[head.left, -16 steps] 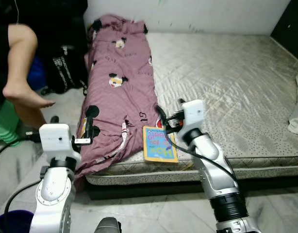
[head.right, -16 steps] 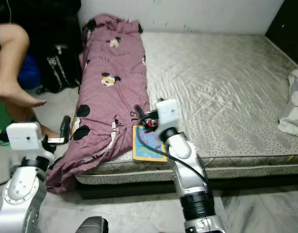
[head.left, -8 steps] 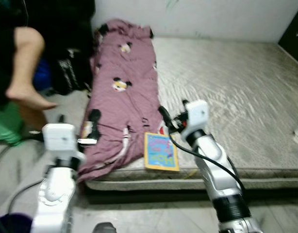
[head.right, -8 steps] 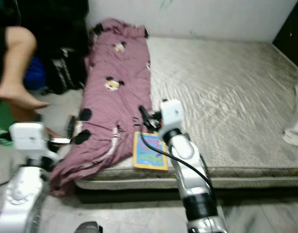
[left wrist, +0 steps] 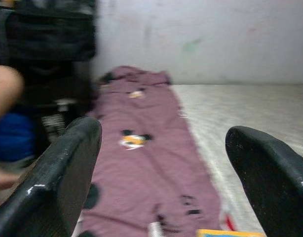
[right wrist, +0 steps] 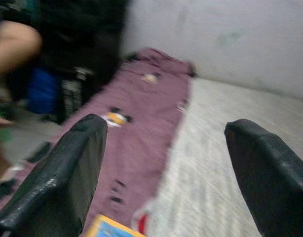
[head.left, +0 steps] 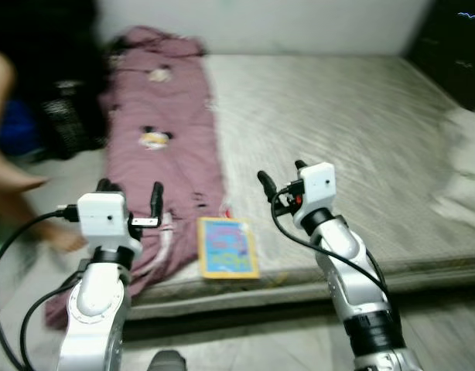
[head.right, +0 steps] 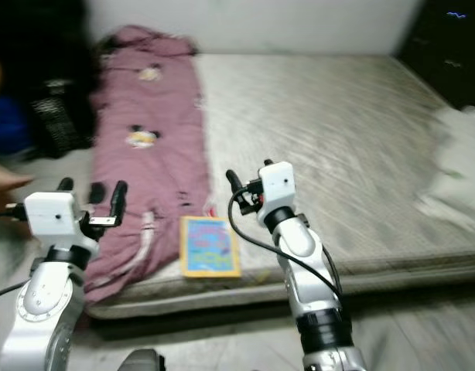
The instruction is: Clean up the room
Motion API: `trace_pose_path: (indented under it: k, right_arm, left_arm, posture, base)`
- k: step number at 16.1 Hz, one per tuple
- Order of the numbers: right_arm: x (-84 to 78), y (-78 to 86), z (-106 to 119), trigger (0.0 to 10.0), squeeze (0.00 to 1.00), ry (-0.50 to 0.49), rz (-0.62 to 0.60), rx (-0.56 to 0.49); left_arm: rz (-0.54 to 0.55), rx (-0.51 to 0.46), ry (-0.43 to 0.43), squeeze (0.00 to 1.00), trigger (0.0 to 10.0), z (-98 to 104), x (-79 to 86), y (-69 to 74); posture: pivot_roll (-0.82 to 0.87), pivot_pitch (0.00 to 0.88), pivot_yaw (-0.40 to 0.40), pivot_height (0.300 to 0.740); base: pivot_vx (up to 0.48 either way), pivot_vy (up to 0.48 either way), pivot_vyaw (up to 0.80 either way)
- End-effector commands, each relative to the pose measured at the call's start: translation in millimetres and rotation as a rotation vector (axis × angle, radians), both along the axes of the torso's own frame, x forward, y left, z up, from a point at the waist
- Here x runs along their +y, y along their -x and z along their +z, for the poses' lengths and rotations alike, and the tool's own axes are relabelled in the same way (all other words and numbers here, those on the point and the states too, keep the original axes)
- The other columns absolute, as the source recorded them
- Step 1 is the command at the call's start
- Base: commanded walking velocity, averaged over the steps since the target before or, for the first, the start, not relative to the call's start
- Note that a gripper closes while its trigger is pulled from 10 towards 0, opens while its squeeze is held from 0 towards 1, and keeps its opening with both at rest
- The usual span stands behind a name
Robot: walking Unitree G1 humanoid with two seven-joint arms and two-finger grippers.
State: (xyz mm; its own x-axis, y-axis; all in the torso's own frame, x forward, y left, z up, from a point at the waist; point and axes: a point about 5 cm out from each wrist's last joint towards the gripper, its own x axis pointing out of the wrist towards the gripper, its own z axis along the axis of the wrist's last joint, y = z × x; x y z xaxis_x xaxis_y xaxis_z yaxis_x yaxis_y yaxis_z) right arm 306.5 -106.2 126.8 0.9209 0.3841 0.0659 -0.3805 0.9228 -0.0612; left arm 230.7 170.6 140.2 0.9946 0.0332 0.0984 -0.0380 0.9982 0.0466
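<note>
A purple blanket [head.left: 164,139] printed with cartoon mice lies along the left side of a bare grey mattress [head.left: 338,116] and hangs over its front corner. A colourful book [head.left: 228,247] lies flat near the mattress's front edge, just right of the blanket. My left gripper [head.left: 131,192] is raised and open over the blanket's hanging end, holding nothing. My right gripper [head.left: 281,175] is open and empty above the mattress, right of the book. Both wrist views look along the blanket [left wrist: 141,148] between spread fingers [right wrist: 67,173]. The picture is blurred.
A person's bare leg [head.left: 9,185] and a black bag [head.left: 63,124] are on the floor left of the bed. A white cloth [head.left: 462,170] lies on the mattress's right side. A wall [head.left: 261,23] runs behind the bed. Grey floor lies in front of it.
The whole picture has slid left and blurred, so the camera has turned right. Both grippers stay raised and open; the blanket and book lie as before.
</note>
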Motion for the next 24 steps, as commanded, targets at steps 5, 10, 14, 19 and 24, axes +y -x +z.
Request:
trace_pose_path:
  k: [5,10,14,19,24]
  right_arm:
    - [-3.7,-1.3,1.0,10.0,0.0,0.004,-0.006,-0.006]
    - [-2.4,-1.8,0.5,10.0,0.0,0.014,0.003,-0.008]
    - [-2.2,-2.3,0.4,10.0,0.0,0.019,0.009,-0.011]
    - [-1.7,-2.7,-0.8,10.0,0.0,0.016,0.011,-0.007]
    - [-2.1,-1.7,-1.0,10.0,0.0,0.023,0.012,-0.012]
  left_arm:
    - [-0.012,-0.001,0.0,0.0,10.0,-0.2,-2.7,-0.1]
    - [-0.017,-0.005,-0.001,0.0,10.0,0.0,-3.6,-0.1]
    - [-0.02,-0.006,0.004,0.0,10.0,-0.3,-4.1,-0.4]
    - [-0.014,-0.022,0.025,0.0,10.0,0.8,-2.8,0.1]
    - [-0.058,-0.038,0.033,0.0,10.0,3.4,-7.2,1.7]
  posture:
    - [0.1,0.045,-0.069,0.74]
    - [0.1,0.041,-0.071,0.74]
    - [0.1,0.039,-0.074,0.74]
    - [0.1,0.039,-0.074,0.74]
    - [0.1,0.042,-0.071,0.74]
  base:
    - [0.0,-0.058,0.46]
    - [0.0,-0.346,0.0]
    - [0.0,-0.472,0.0]
    - [0.0,-0.089,0.0]
    - [0.1,0.0,0.0]
